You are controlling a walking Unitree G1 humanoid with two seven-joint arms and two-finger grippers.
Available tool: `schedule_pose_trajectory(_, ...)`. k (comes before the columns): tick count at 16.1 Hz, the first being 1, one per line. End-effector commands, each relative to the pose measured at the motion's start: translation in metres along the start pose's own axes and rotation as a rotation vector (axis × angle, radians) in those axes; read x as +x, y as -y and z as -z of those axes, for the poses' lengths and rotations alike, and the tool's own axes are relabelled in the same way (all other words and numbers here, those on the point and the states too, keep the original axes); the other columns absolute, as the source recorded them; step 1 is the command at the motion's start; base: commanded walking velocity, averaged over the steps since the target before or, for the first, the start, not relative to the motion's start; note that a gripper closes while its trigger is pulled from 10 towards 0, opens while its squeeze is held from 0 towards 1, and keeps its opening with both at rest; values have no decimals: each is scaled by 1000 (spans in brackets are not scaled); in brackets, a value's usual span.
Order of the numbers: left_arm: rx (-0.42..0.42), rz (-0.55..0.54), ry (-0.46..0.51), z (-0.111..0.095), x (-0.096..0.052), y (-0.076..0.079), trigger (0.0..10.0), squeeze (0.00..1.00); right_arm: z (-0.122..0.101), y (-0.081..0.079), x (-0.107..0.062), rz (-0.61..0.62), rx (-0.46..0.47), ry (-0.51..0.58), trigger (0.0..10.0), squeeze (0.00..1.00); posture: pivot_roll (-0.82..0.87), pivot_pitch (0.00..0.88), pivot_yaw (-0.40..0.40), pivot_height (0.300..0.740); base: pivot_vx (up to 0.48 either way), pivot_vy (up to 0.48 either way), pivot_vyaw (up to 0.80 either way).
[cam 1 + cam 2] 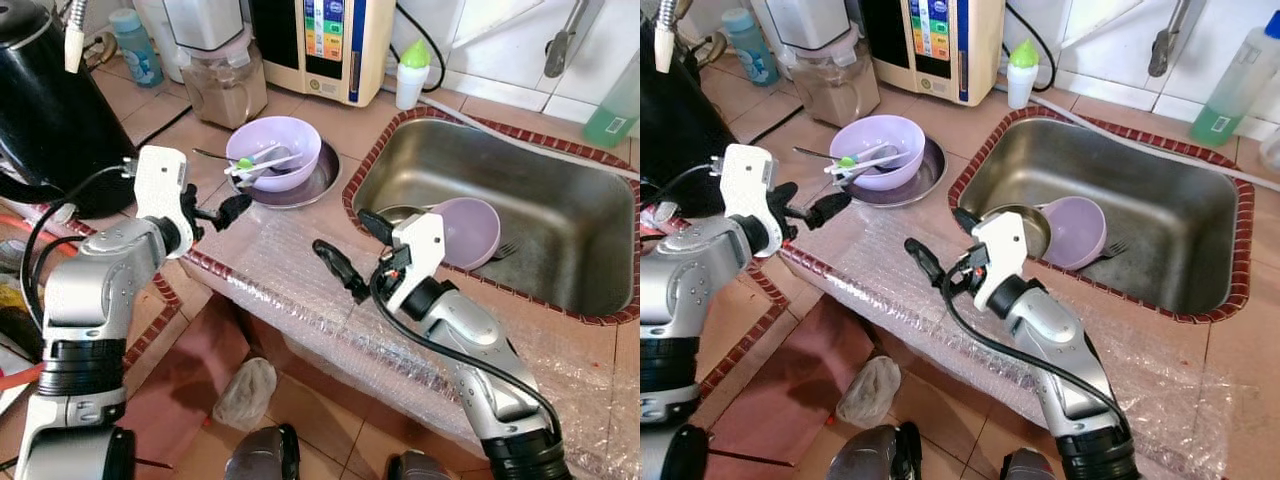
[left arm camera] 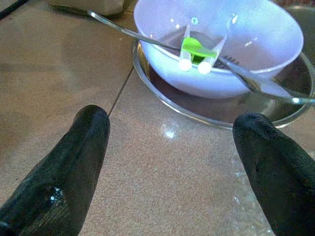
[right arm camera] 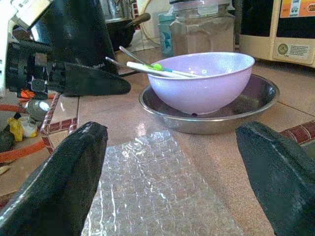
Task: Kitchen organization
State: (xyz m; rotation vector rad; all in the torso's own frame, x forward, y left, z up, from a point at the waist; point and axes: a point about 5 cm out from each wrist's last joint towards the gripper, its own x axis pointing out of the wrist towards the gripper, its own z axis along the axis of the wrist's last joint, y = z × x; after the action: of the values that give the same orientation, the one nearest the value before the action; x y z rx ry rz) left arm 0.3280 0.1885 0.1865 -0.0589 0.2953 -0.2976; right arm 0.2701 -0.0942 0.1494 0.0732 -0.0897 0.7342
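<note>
Beside the lilac bowl: we take the lilac bowl (image 1: pixel 274 151) as our landmark; it sits in a shallow steel dish (image 1: pixel 312 186) on the tiled counter (image 1: pixel 330 125), just beside the sink's near corner.
Left gripper: our left gripper (image 1: pixel 232 209) hovers just short of the dish rim on the side away from the sink, its two black fingers (image 2: pixel 66 182) spread wide and holding nothing.
Right gripper: our right gripper (image 1: pixel 352 250) is a little farther from the bowl, over the bubble wrap (image 1: pixel 300 275) at the counter's front edge, fingers (image 3: pixel 59 182) equally wide apart and empty.
Left wrist view: we see down into the bowl, where a white utensil with a green clip (image 2: pixel 197 49) and a long metal handle (image 2: pixel 128 32) lie across the rim; bare tile lies between fingertips and dish.
Right wrist view: we see the bowl from the side, raised above the dish's lip, with the left gripper's black finger (image 3: pixel 93 81) pointing toward it.
Head views: we also see a second lilac bowl (image 1: pixel 468 231) tilted on its side in the sink (image 1: pixel 560 200) with a fork (image 1: pixel 505 250) beside it.
Edges and room: a patterned tile border (image 1: pixel 352 180) rims the sink just past the dish; behind the bowl stand a jar (image 1: pixel 222 85) and a water appliance (image 1: pixel 320 45); a black kettle (image 1: pixel 50 110) stands well to the side, beyond the left gripper.
Bowl's look: glossy pale purple plastic, upright, utensil ends sticking out past its rim.
</note>
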Motion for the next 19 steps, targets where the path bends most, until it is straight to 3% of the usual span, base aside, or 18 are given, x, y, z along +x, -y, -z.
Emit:
schedule_pose_trajectory(1,-23,-23,23,-7,2,-5,10000,0,1,1,-2,10,-3,2,10000,0,-25,75,90,740,0,0,0)
schedule_pose_trajectory(8,-83,-12,40,-12,32,4,10000,0,3,-2,-9,32,-7,-11,10000,0,-67,97,106,740,0,0,0)
schedule_pose_trajectory(12,-89,3,11,-3,49,9,10000,0,4,-3,-13,49,-12,-17,10000,0,-84,104,116,740,0,0,0)
schedule_pose_trajectory(19,-31,75,-91,16,47,13,10000,0,6,-5,-11,54,-8,-19,10000,0,-69,101,124,740,0,0,0)
